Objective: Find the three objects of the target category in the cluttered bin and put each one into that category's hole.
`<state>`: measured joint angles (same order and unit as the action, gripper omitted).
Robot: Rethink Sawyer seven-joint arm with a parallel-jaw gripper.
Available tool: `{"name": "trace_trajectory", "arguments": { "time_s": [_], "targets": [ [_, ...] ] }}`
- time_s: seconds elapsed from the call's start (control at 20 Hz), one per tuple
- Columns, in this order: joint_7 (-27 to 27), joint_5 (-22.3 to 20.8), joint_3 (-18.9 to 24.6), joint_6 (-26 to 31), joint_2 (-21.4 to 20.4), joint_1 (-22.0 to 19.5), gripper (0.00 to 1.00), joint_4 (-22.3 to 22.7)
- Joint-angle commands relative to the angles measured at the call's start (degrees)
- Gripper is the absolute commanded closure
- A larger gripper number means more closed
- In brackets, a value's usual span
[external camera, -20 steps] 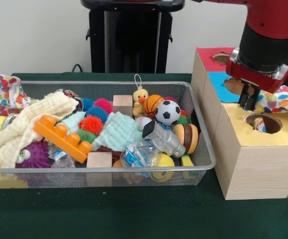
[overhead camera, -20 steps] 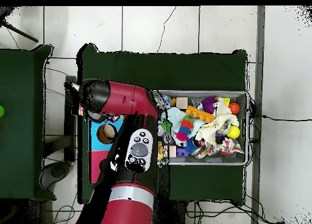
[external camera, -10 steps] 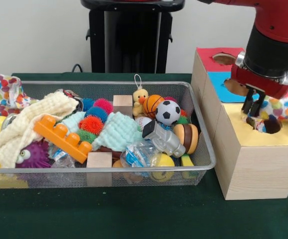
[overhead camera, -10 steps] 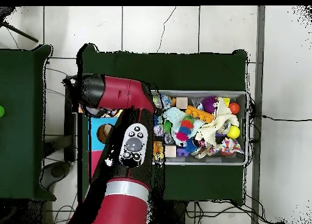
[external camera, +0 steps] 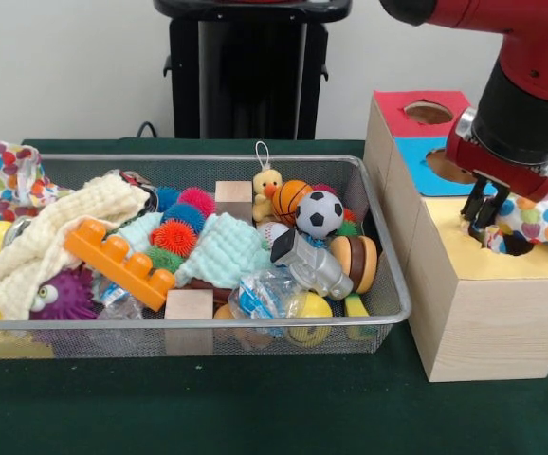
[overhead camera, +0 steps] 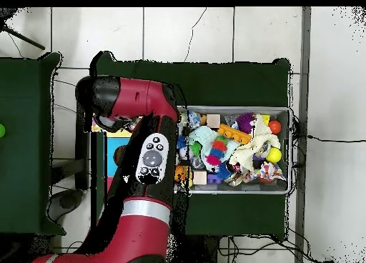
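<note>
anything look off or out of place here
Yes: a polka-dot cloth is draped over the yellow hole and the box's right edge rather than inside. Another polka-dot cloth hangs over the bin's far-left rim.

I count one wire bin and one wooden box with three holes: red, blue, yellow. In the bin I see two wooden blocks, one orange brick, one duck, one basketball, one soccer ball, and two polka-dot cloths overall.
</note>
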<state>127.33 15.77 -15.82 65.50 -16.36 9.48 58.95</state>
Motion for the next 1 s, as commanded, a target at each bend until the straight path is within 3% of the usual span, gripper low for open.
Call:
{"name": "trace_trajectory", "arguments": {
  "time_s": [0.05,0.35,0.75,1.0],
  "targets": [
    [12.47,-0.12,3.91,-12.16,11.26,-1.57,1.00,-0.72],
    [5.70,1.34,8.87,-14.11,10.77,-3.47,1.00,5.14],
    [10.64,-0.46,5.36,-15.30,15.06,-0.86,1.00,0.38],
    [10.60,0.91,6.59,-19.13,13.82,-1.66,1.00,2.26]
  ]
}}
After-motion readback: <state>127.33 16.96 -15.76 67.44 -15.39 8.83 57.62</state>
